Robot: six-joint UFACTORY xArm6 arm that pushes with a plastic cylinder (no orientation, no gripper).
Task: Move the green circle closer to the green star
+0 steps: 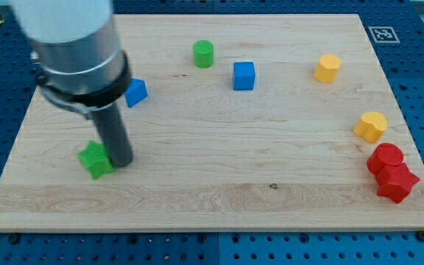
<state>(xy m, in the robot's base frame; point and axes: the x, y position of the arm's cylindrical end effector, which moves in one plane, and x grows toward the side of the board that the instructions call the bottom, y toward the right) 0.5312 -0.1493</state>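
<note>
The green circle is a small green cylinder near the view's top, left of centre. The green star lies at the view's lower left. My tip rests on the board right beside the star, touching or almost touching its right side. The circle is far from the tip, up and to the right. The arm's grey body covers the view's top left corner.
A blue block sits just right of the arm. A blue cube lies right of the circle. Two yellow blocks and two red blocks sit at the right. The wooden board ends near them.
</note>
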